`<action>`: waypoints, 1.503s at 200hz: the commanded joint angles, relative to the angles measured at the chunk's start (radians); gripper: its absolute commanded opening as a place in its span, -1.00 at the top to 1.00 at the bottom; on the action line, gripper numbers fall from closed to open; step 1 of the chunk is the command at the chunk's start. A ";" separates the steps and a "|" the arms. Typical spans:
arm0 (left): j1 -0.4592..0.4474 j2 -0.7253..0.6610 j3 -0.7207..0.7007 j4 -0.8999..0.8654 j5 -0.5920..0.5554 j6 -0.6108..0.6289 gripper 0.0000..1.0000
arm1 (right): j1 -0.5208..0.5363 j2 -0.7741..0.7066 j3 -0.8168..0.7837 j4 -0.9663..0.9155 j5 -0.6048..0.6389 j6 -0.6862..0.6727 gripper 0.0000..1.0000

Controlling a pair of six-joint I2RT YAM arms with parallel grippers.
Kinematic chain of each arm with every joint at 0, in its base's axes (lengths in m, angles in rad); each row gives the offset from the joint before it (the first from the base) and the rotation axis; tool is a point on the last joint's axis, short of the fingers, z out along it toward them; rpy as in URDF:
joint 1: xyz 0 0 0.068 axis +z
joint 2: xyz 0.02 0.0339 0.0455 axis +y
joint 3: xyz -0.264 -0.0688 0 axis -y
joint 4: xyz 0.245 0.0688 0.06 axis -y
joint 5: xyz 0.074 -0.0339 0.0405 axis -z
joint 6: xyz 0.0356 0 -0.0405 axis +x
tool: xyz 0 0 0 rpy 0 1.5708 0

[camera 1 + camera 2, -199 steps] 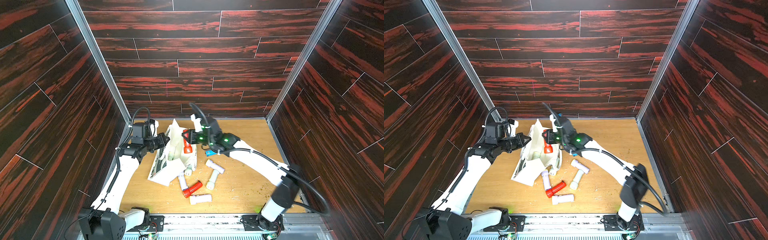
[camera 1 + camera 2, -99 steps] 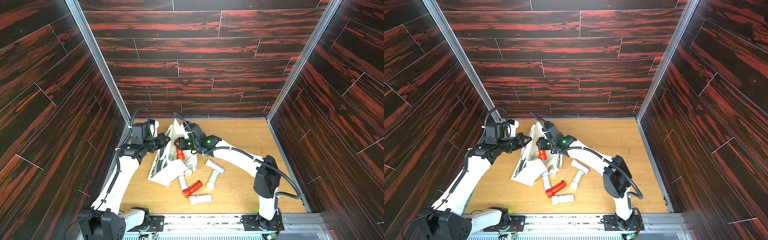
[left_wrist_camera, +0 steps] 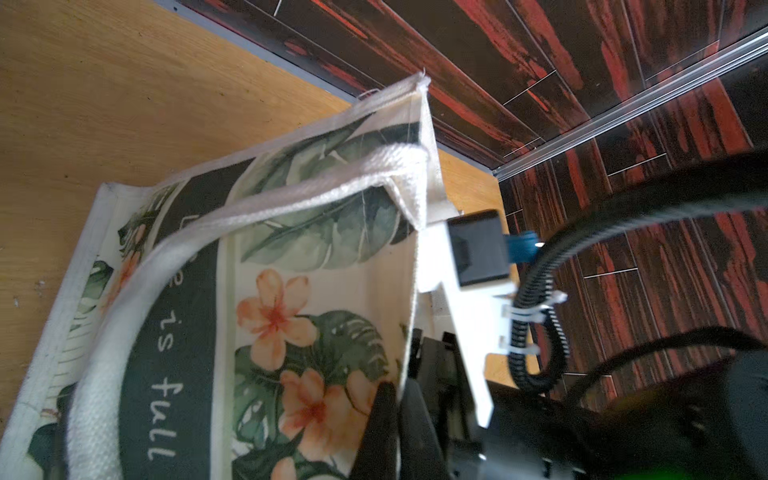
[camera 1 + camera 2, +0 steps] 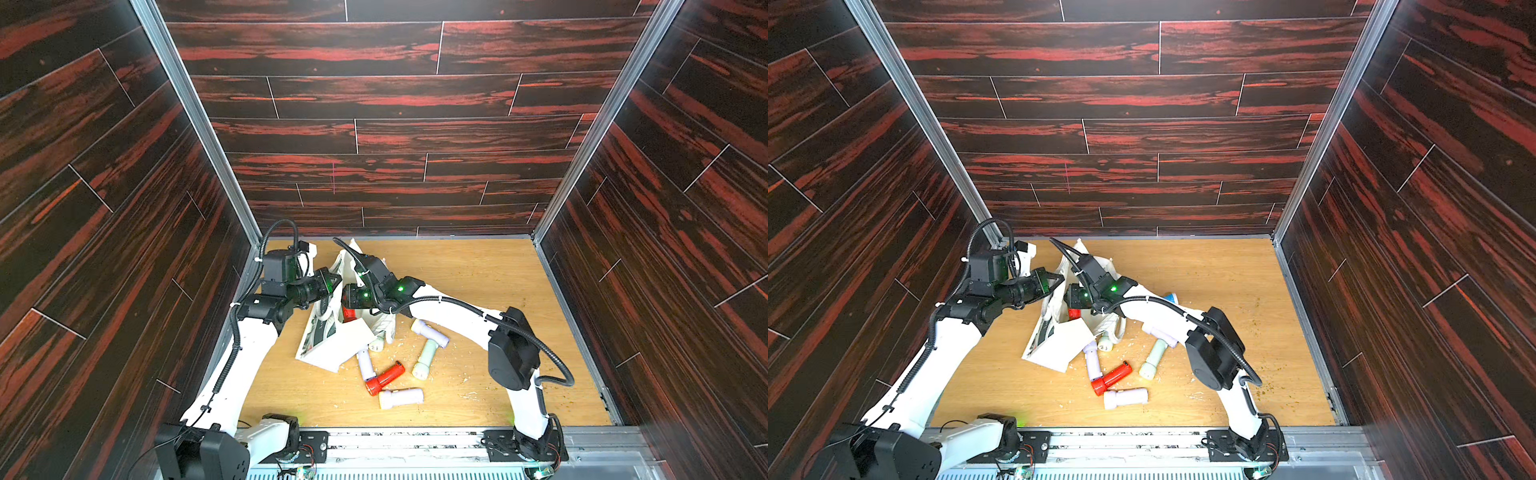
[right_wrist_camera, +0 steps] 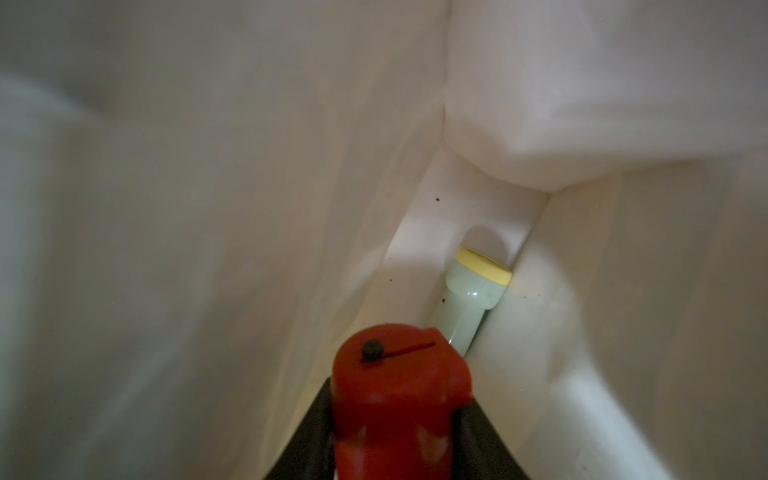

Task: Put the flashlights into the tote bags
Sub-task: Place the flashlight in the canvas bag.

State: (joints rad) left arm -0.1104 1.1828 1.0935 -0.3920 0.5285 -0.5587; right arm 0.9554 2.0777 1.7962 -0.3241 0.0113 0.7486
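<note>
Your right claw [image 5: 392,432], clamped on the red flashlight [image 5: 399,374], has just dropped inside the tote bag [image 3: 291,249], whose rim your left claw [image 3: 399,415] pinches open, so letting go seems next, though depth is murky.

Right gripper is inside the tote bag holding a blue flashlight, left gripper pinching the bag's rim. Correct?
One error: the flashlight is red, not blue. The right wrist view shows the right gripper shut on a red flashlight inside the tote bag. The rest holds: the left gripper is pinching the bag's rim.
</note>
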 commanded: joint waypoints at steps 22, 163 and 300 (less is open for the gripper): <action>0.005 -0.055 -0.034 0.098 0.041 -0.016 1.00 | 0.005 0.059 0.019 0.039 -0.039 0.087 1.00; 0.005 -0.049 -0.039 0.115 0.074 -0.011 1.00 | -0.004 0.184 0.026 0.051 -0.105 0.239 1.00; 0.005 -0.046 -0.035 0.095 0.070 0.003 1.00 | -0.010 0.248 0.047 -0.006 -0.110 0.251 0.43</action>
State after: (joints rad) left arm -0.1040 1.1587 1.0546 -0.3283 0.5678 -0.5690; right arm 0.9436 2.2890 1.8095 -0.3080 -0.0902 0.9943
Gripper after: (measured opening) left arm 0.054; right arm 0.403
